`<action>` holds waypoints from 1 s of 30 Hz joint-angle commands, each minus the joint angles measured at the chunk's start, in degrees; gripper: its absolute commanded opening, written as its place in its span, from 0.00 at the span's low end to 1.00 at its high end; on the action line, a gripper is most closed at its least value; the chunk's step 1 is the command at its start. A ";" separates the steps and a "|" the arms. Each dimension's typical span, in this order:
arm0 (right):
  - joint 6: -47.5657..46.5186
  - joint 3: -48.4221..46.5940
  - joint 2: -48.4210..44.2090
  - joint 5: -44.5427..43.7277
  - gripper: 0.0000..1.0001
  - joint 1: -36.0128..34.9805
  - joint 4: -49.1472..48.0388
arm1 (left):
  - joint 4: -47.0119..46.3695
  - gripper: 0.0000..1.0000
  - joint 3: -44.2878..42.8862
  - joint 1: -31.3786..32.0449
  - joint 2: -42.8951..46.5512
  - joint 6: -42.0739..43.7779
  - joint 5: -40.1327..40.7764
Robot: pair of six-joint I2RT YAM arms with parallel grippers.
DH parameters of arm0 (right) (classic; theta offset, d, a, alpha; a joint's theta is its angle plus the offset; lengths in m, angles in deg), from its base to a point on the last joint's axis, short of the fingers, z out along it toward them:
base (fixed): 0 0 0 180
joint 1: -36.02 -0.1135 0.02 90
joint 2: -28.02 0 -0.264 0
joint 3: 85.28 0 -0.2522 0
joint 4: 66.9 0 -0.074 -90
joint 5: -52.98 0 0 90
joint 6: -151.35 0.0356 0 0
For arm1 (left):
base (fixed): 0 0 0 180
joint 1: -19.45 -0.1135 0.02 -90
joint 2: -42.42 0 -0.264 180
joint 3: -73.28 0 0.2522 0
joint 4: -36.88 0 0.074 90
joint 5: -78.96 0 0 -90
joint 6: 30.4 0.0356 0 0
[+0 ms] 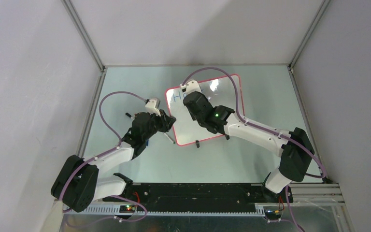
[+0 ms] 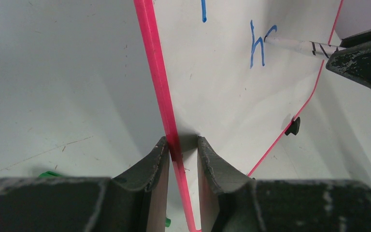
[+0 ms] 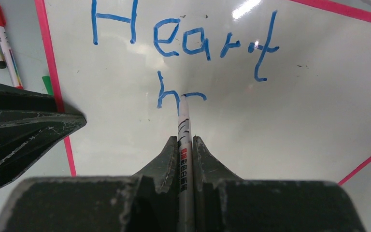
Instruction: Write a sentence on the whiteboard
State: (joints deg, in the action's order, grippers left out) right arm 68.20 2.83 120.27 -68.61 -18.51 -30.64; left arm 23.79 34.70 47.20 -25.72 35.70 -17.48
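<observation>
Your left claw point(image 2: 182, 145) grasps the red frame of the whiteboard point(image 2: 232, 106); hold it firm. Your right claw point(image 3: 186, 142) is clenched on the marker point(image 3: 184, 121). Press lightly and make small, even strokes beneath "Heart", where the sentence point(image 3: 198, 43) begins. The whiteboard lies on the table point(image 1: 270, 96) between both arms.

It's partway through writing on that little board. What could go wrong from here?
1. The left fingers pinch only the thin red frame of the whiteboard; if that slips, the board could shift and skew the writing.
2. The right fingers hold the marker well behind its tip, so pressing hard might tilt it or push it back in the grip.
3. A low pass could smear the words already there.
</observation>
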 commanded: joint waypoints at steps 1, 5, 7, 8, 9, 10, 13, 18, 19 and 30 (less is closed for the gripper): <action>0.82 -0.63 0.47 0.39 0.00 -0.30 0.40 | 0.28 0.27 -1.85 0.71 0.81 2.63 0.99; 1.35 0.12 -0.01 0.06 0.00 -0.32 0.78 | 0.37 0.27 -1.90 0.64 0.78 2.63 1.15; 1.40 0.31 -0.15 -0.52 0.00 -0.24 1.10 | 0.42 0.27 -1.90 0.64 0.81 2.74 1.14; 1.41 0.44 -0.25 -0.68 0.00 -0.24 1.26 | 0.45 0.27 -1.90 0.69 0.81 2.72 1.18; 1.39 0.57 -0.37 -0.97 0.00 -0.26 1.29 | 0.43 0.27 -1.94 0.66 0.81 2.72 1.22; 1.35 0.80 -0.57 -1.04 0.00 -0.25 1.38 | 0.41 0.27 -1.92 0.62 0.81 2.76 1.22; 1.61 1.37 -1.08 -1.22 0.00 -0.07 1.39 | 0.51 0.27 -1.92 0.64 0.82 2.78 1.28; 1.83 1.91 -1.66 -1.44 0.00 0.40 1.61 | 0.51 0.27 -1.90 0.63 0.88 2.83 1.28; 1.87 1.92 -1.70 -1.56 0.00 0.61 1.70 | 0.50 0.27 -1.90 0.66 0.90 2.86 1.28; 2.31 1.85 -2.03 -3.01 0.00 2.09 1.80 | 0.66 0.27 -1.92 0.64 0.90 2.90 1.42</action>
State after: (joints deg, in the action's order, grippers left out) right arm 69.91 4.23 119.57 -68.88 -17.92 -29.63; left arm 23.86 34.68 47.31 -25.72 35.77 -17.17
